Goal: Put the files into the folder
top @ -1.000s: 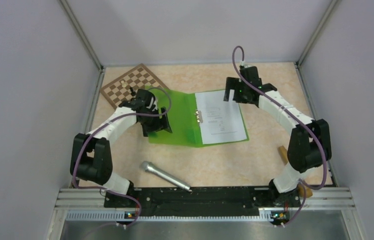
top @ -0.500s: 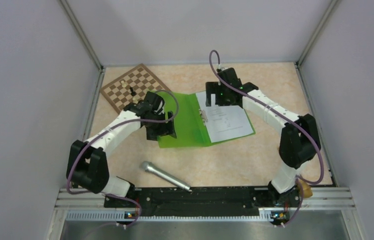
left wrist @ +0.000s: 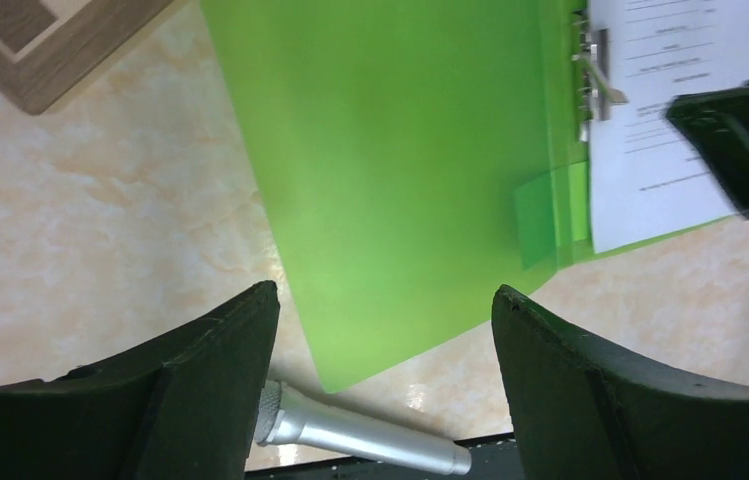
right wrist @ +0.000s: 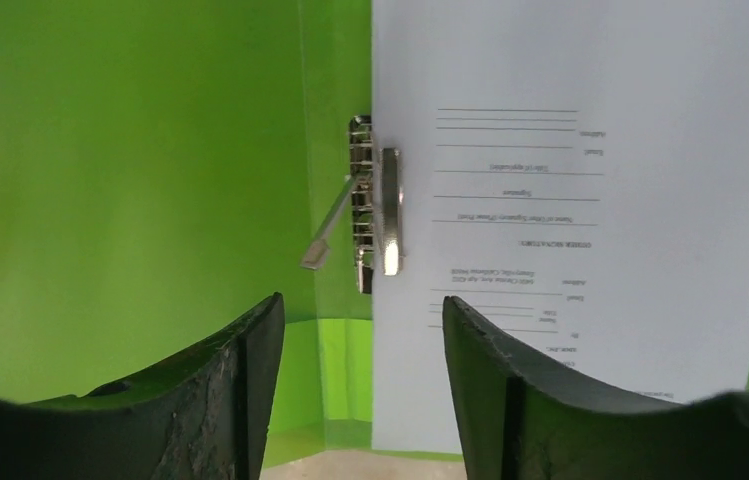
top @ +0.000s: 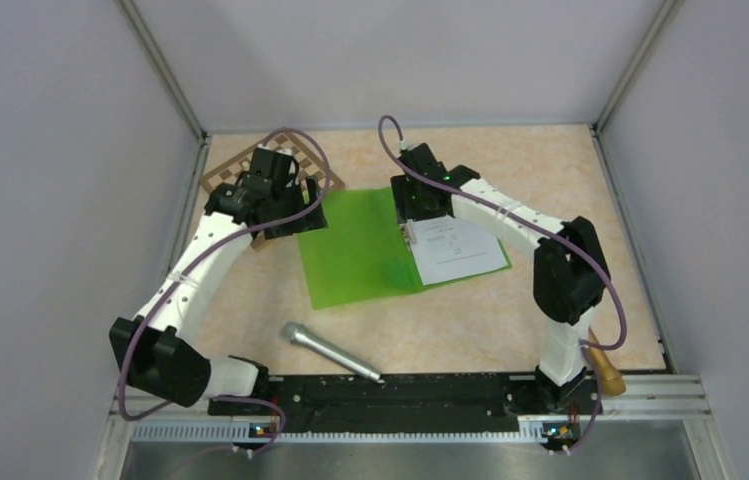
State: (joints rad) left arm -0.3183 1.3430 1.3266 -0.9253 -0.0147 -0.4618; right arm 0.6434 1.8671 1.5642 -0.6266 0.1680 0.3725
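Note:
The green folder point(top: 355, 250) lies open and flat mid-table. The white printed files point(top: 460, 250) rest on its right half, their left edge at the metal clip point(right wrist: 375, 210), whose lever point(right wrist: 330, 225) sticks up to the left. My right gripper point(top: 415, 212) hovers over the spine by the clip, open, with nothing between its fingers point(right wrist: 361, 300). My left gripper point(top: 288, 218) is above the folder's far left corner, open and empty point(left wrist: 385, 290). The left wrist view shows the folder's bare left cover point(left wrist: 400, 150), the files point(left wrist: 680, 90) and a right finger point(left wrist: 740, 140).
A brown checkered board point(top: 230, 175) lies at the far left under the left arm. A silver microphone point(top: 330, 350) lies near the black front rail point(top: 390, 390). A wooden-handled object point(top: 605, 368) sits by the right arm's base. Grey walls enclose the table.
The left arm rose, shifting only slightly sideways. The right arm swung left from over the files to over the clip, its jaws narrowing. The folder turned slightly.

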